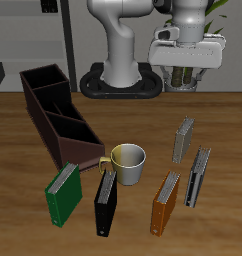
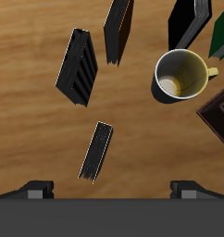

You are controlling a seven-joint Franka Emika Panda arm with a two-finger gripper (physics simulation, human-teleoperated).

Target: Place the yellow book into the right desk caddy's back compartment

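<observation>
Front row at the table's edge: green book [image 1: 63, 192], black book [image 1: 106, 200], orange book [image 1: 166, 203], all upright. Dark grey book [image 1: 198, 177] stands a bit farther back, beside the orange one. Mug [image 1: 128, 162] sits behind the black book, near the low tan-edged end of the right desk caddy [image 1: 58, 115].

Yellow book [image 1: 183, 140] stands upright on the table, the book farthest back, well apart from the caddy, with the mug between the two. The back compartment [image 1: 41, 82], the tall-walled end, holds nothing that shows.

Gripper [image 1: 183, 75] hangs high above the table, nothing in it. It sits behind the yellow book and above it, no contact. In the wrist view the fingers [image 2: 35, 190] are spread wide, and the yellow book [image 2: 95, 151] lies roughly between them, a little off centre toward that finger and far below. It is closer to the gripper than the dark grey book [image 2: 79, 67] or the mug [image 2: 181, 76].
</observation>
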